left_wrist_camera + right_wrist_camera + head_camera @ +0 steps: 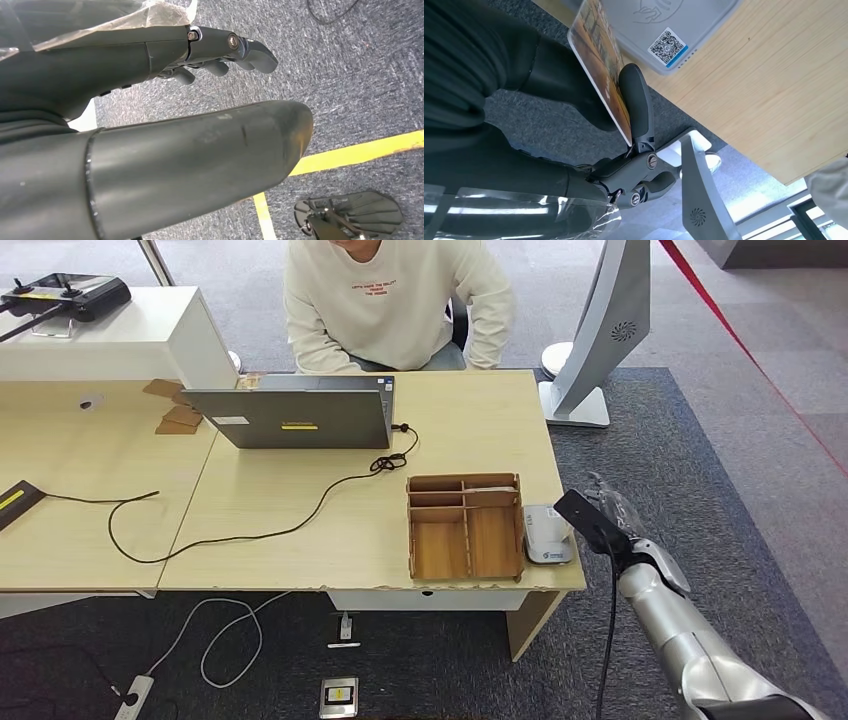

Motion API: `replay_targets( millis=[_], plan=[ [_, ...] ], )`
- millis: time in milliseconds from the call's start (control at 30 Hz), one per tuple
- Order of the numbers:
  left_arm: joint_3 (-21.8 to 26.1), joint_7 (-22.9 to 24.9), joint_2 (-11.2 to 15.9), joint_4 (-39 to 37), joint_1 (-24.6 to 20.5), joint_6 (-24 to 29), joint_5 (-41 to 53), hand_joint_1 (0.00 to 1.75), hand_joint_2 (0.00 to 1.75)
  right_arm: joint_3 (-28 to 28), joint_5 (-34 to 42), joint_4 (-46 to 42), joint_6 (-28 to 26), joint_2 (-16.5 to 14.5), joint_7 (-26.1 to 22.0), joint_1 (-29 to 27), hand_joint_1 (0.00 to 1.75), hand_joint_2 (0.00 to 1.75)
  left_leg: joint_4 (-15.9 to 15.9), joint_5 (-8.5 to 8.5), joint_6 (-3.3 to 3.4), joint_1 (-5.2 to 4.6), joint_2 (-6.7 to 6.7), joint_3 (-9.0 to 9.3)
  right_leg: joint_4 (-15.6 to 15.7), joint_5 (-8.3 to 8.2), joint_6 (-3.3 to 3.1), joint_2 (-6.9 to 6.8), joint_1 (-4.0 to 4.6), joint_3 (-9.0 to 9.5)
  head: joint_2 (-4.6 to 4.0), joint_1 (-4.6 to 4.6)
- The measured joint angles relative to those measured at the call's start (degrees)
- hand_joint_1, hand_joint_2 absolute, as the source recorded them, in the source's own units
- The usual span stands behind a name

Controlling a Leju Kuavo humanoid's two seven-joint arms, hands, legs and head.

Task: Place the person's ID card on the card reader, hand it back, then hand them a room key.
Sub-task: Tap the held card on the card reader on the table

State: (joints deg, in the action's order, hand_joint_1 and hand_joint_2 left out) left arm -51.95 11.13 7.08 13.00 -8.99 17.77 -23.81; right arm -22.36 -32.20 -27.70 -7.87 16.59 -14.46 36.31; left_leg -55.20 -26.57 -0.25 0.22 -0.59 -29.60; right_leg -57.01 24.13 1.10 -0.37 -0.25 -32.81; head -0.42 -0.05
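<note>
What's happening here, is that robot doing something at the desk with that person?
The robot's right hand holds a card at the desk's corner, just beside the small grey card reader but not yet lying on it. A person in a cream sweatshirt sits across the desk behind a laptop. The left hand hangs over the carpet, holding nothing.

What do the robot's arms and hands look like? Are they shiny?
The right arm is shiny silver metal in rounded sections, with a thin black cable running alongside it. The right hand is dark grey to black, with crinkly clear plastic wrapped near the wrist. Its fingers are smooth, dark and rounded, joined by small silver screws. The left hand looks alike: dark grey, plastic-wrapped, rounded.
</note>
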Motion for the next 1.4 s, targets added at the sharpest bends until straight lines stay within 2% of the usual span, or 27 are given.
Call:
replay_targets(
  millis=[833,1400],
  plan=[
    [0.0,-0.6,-0.6,0.0,0.0,2.6,-1.9,0.00,0.00,0.2,0.4,1.6,-1.7,-0.5,0.3,0.6,1.75,1.75,0.0,0.01,0.00,0.00,-0.01,0.05,0.0,-0.01,0.00,0.00,0.00,0.07,0.00,0.01],
    [-0.2,-2.0,-0.7,0.0,0.0,2.6,-0.7,0.00,0.00,1.0,2.3,-1.5,-3.9,-0.8,-1.5,4.8,1.75,1.75,0.0,0.01,0.00,0.00,-0.01,0.05,0.0,-0.01,0.00,0.00,0.00,0.07,0.00,0.01]
  ],
)
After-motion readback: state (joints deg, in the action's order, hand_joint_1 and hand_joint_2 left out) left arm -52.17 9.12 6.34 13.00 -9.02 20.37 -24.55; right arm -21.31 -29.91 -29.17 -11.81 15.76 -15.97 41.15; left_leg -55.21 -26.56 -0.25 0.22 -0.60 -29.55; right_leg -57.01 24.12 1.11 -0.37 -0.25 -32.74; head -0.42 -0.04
